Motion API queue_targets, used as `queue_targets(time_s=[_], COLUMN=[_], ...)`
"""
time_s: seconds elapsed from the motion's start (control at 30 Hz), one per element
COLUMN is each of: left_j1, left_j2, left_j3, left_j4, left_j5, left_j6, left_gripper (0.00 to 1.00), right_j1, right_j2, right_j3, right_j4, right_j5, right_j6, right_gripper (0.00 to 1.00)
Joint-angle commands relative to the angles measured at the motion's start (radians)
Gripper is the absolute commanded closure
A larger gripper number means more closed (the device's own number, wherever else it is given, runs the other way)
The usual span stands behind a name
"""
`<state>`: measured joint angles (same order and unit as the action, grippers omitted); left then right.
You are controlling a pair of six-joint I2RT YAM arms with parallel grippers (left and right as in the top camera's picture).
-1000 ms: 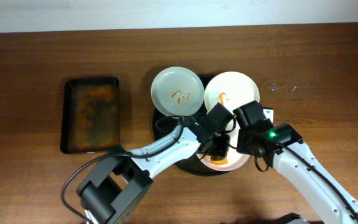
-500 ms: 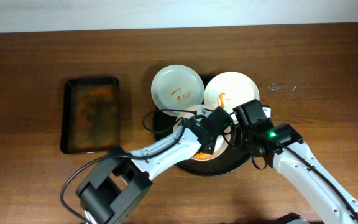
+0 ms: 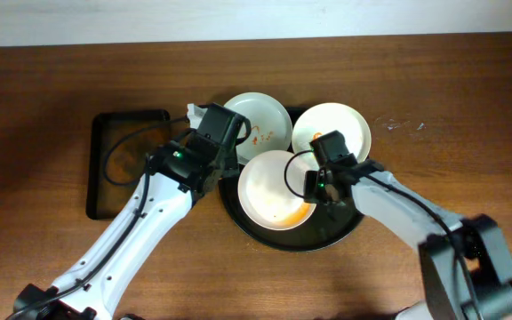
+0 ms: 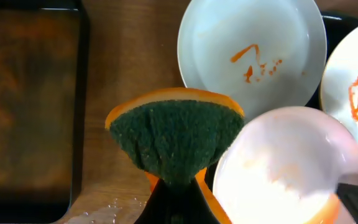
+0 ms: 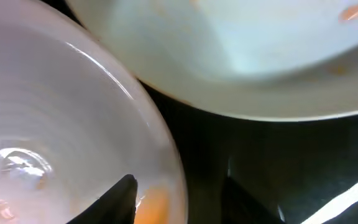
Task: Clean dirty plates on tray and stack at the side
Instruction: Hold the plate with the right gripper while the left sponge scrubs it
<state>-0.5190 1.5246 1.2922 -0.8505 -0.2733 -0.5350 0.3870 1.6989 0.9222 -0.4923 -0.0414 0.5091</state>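
The left gripper [image 4: 174,198] is clenched on a sponge [image 4: 176,134], green rough face toward the camera and orange foam behind; it hangs over the strip of wood between the brown tray [image 3: 127,169] and the plates, so it is lifted off the work and touches no plate.

The right gripper [image 5: 179,193] stands astride the rim of the front plate [image 3: 269,182], one finger inside the bowl and one outside over the black tray [image 3: 349,233]; dark tray shows between the rim and the outer finger, so I judge it released and not pinching, probably placed there to steady or to take the plate.

The front plate lies in the near half of the black tray and is mostly white, with an orange smear at its near right edge; I think its cleaning is not finished. The back left plate [image 3: 258,120] and the back right plate [image 3: 340,129] both carry red marks; the left one hangs over the tray rim onto the wood, and both crowd against the front plate.

For stacking, the table [image 3: 469,107] to the right of the black tray has much open room; the left side is narrow, closed by the brown tray and the left arm.
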Motion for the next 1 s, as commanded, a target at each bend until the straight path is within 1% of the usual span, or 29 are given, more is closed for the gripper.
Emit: queue_targets(time_s=[0.0, 0.03, 0.07, 0.1, 0.2, 0.23, 0.3, 0.37, 0.43, 0.5, 0.6, 0.63, 0.7, 0.73, 0.8, 0.83, 0.97], left_j1=[0.005, 0.005, 0.005, 0.005, 0.005, 0.005, 0.005, 0.005, 0.005, 0.005, 0.005, 0.005, 0.005, 0.005, 0.005, 0.005, 0.005], left_j2=[-0.02, -0.02, -0.02, -0.02, -0.02, -0.02, -0.02, -0.02, -0.02, -0.02, -0.02, -0.02, -0.02, -0.02, -0.02, -0.02, -0.02], left_j3=[-0.001, -0.001, -0.001, -0.001, -0.001, -0.001, -0.001, -0.001, -0.001, -0.001, -0.001, -0.001, -0.001, -0.001, -0.001, -0.001, -0.001], left_j4=[-0.003, -0.004, -0.005, -0.005, -0.008, -0.009, -0.011, -0.011, -0.011, -0.011, -0.011, -0.011, -0.01, -0.01, -0.01, -0.01, -0.01], left_j5=[0.016, 0.016, 0.016, 0.016, 0.016, 0.016, 0.016, 0.015, 0.015, 0.015, 0.015, 0.015, 0.015, 0.015, 0.015, 0.015, 0.015], left_j6=[0.013, 0.013, 0.013, 0.013, 0.013, 0.013, 0.013, 0.013, 0.013, 0.013, 0.013, 0.013, 0.013, 0.013, 0.013, 0.013, 0.013], left_gripper=[0.99, 0.99, 1.0, 1.0, 1.0, 0.99, 1.0, 0.99, 1.0, 1.0, 1.0, 0.99, 0.99, 0.99, 1.0, 1.0, 0.99], right_j1=[0.005, 0.005, 0.004, 0.004, 0.005, 0.004, 0.005, 0.005, 0.006, 0.006, 0.011, 0.037, 0.079, 0.107, 0.201, 0.259, 0.395], right_j2=[0.064, 0.067, 0.066, 0.066, 0.045, 0.019, -0.083, -0.217, -0.341, -0.414, -0.463, -0.466, -0.466, -0.466, -0.466, -0.466, -0.466], right_j3=[0.013, 0.013, 0.013, 0.013, 0.013, 0.013, 0.013, 0.013, 0.013, 0.013, 0.013, 0.013, 0.013, 0.013, 0.013, 0.013, 0.013], right_j4=[0.041, 0.056, 0.067, 0.067, 0.048, 0.032, -0.009, -0.084, -0.167, -0.227, -0.261, -0.301, -0.37, -0.393, -0.405, -0.406, -0.397], right_j5=[-0.032, -0.041, -0.041, -0.041, -0.037, -0.029, -0.002, 0.107, 0.262, 0.402, 0.457, 0.474, 0.629, 0.74, 0.93, 1.026, 1.236], right_j6=[-0.01, -0.01, -0.011, -0.011, -0.011, -0.015, -0.076, -0.147, -0.223, -0.226, -0.245, -0.295, -0.197, -0.14, -0.076, -0.056, -0.056], right_gripper=[0.64, 0.73, 0.93, 0.96, 0.96, 0.96, 0.96, 0.96, 0.96, 0.96, 0.96, 0.96, 0.96, 0.96, 0.96, 0.96, 0.96])
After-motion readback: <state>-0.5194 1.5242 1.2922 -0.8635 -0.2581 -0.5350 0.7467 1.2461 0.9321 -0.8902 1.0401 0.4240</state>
